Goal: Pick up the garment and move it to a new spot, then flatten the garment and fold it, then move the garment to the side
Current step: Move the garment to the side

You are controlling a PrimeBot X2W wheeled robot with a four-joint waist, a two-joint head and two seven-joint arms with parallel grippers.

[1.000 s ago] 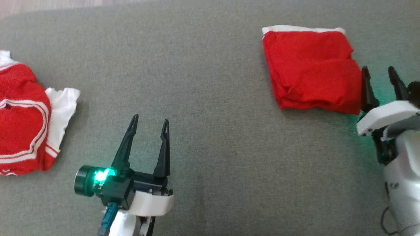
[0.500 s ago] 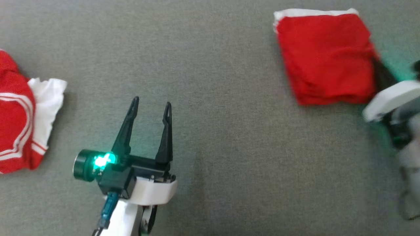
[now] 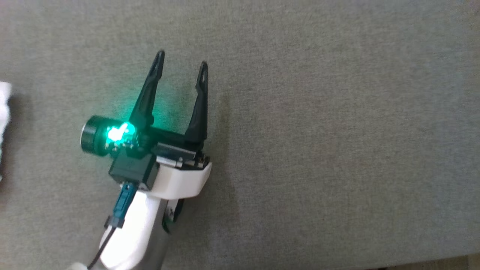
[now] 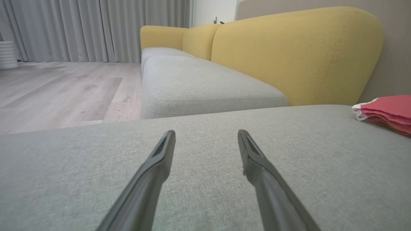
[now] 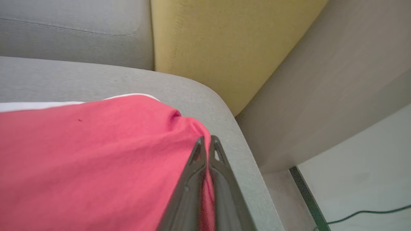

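Note:
The folded red garment [image 5: 90,154] with a white edge lies on the grey cushion [image 5: 96,77] near its rounded corner. My right gripper [image 5: 207,141] is shut on the garment's right edge, with red fabric pinched between the fingers. In the left wrist view the same folded garment [image 4: 385,110] shows at the far right, well away from my left gripper [image 4: 206,133]. In the head view my left gripper [image 3: 182,60] hovers open over bare grey cushion [image 3: 318,131], holding nothing.
A strip of white cloth [image 3: 3,101] pokes in at the left edge. A yellow sofa back [image 4: 289,54] and more grey seats [image 4: 199,83] stand beyond. The cushion's corner drops to a pale floor with a cable [image 5: 362,213].
The head camera has swung, so both red garments and the right arm have left its picture. The right gripper, open beside the folded garment one second ago, is now shut on its edge.

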